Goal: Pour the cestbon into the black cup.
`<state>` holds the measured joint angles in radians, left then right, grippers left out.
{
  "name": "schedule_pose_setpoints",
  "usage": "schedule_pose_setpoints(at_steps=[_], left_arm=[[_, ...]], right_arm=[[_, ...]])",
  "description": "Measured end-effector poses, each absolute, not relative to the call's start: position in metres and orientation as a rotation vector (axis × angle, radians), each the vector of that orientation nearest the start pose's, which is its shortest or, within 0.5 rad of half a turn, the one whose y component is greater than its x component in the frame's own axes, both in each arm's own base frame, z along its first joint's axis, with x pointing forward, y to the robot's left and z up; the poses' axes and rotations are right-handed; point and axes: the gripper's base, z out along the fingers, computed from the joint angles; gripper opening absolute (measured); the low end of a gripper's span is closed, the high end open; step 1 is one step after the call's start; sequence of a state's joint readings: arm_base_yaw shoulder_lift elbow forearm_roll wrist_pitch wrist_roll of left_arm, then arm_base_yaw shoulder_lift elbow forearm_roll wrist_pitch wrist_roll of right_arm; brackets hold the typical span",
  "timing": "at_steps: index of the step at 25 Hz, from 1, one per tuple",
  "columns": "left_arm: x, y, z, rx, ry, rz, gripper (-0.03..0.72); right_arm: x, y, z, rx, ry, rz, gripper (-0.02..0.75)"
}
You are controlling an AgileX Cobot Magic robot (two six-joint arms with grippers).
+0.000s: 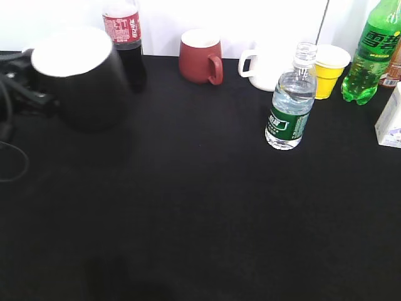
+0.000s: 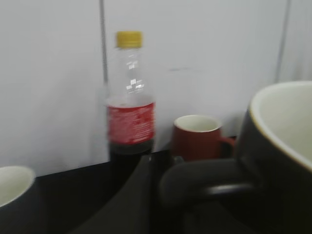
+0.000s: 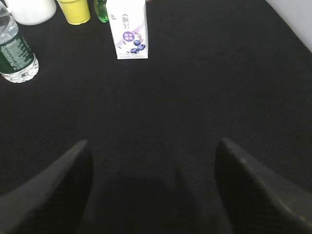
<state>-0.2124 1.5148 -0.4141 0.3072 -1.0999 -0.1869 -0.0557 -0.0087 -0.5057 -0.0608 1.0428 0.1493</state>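
1. the black cup [image 1: 78,75] is at the far left of the exterior view, lifted and a little blurred, with its white inside turned up toward the camera.
2. in the left wrist view the black cup fills the right side, and its loop handle [image 2: 204,185] reaches toward the dark left gripper [image 2: 146,195]; the gripper looks closed on the handle, though the contact is dark and blurred.
3. in the exterior view the left arm [image 1: 19,88] is only a dark shape just behind the cup at the left edge.
4. the cestbon [image 1: 290,100] stands upright on the black table [image 1: 200,219], right of the middle and well apart from the black cup; its cap is off.
5. the right gripper [image 3: 151,185] hangs well above bare table, with its two dark fingers [image 3: 253,190] spread wide and nothing between them.
6. in the right wrist view the cestbon is at the top left corner, far from that gripper.
7. along the back stand a cola bottle [image 1: 125,37] with a red label, a dark red mug [image 1: 200,56], a white mug [image 1: 266,66], a yellow cup [image 1: 329,69] and a green soda bottle [image 1: 373,53].
8. a small white carton [image 3: 129,29] with a purple print stands at the right side of the table.
9. another cup rim [image 2: 12,187] shows at the lower left of the left wrist view.
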Motion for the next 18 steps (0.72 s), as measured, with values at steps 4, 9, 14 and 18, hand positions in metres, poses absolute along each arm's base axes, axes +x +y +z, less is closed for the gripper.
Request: schedule_pose_setpoints(at_steps=[4,9,14,18], left_arm=[[0.244,-0.096,0.210,0.407,1.503,-0.462,0.052],[0.241,-0.102,0.204,0.463,1.555,-0.506,0.052],[0.240,-0.102,0.204,0.467,1.560,-0.507,0.052],[0.240,-0.102,0.204,0.467,1.564,-0.505,0.051]], right_arm=[[-0.007,-0.004,0.280,0.208,2.000,-0.011,0.592],[-0.007,-0.004,0.280,0.208,2.000,-0.010,0.592],[0.007,0.000,0.296,0.200,1.940,0.062,0.592],[0.057,-0.003,0.330,0.167,1.708,0.062,0.592]])
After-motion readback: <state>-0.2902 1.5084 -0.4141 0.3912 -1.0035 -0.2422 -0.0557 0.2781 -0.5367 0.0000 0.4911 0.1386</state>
